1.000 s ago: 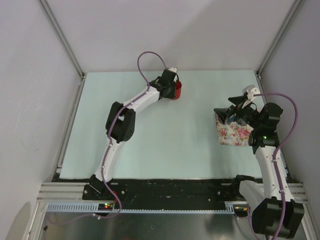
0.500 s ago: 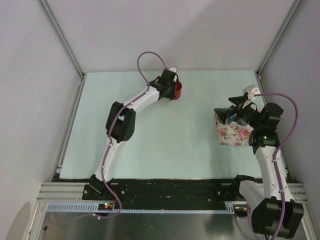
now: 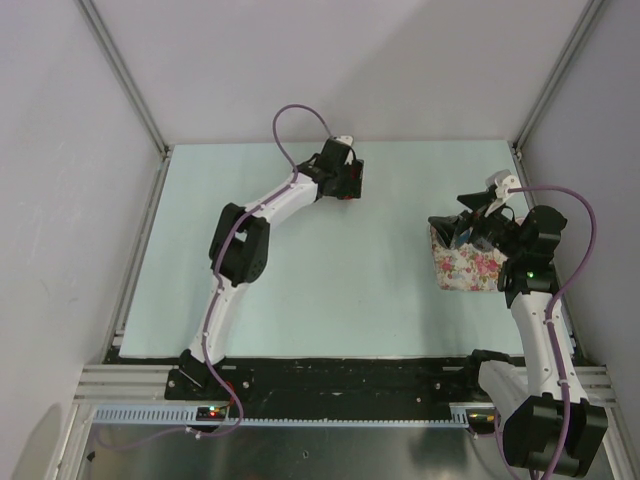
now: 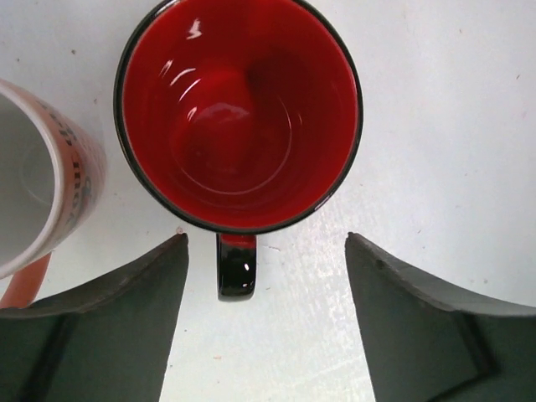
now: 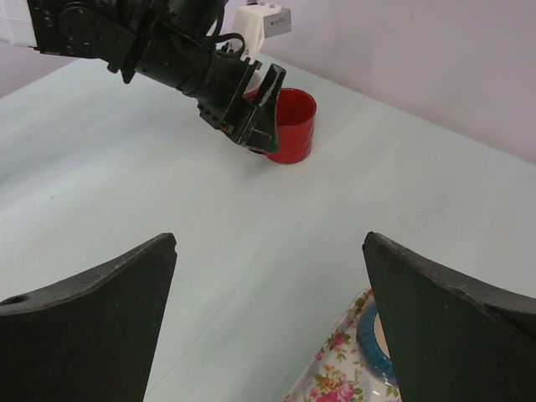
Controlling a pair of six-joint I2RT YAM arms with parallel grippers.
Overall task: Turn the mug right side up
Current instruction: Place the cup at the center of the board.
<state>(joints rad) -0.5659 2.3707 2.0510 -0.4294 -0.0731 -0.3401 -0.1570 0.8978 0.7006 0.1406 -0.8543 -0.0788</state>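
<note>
The red mug [image 4: 239, 109] stands upright, far on the counter [image 3: 350, 290]. The left fingers [image 4: 100, 327] are released, flanking its handle [image 4: 235, 268]. The right fingers [image 5: 84, 318] gape empty.

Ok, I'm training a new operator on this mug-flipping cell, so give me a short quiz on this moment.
1. True or false: the red mug stands mouth up.
2. The left gripper is: A shut on the handle; B open, clear of the mug; C out of view.
3. What stands beside the red mug in the left wrist view?
Key: 1 true. 2 B. 3 a white mug with an orange handle.
</note>
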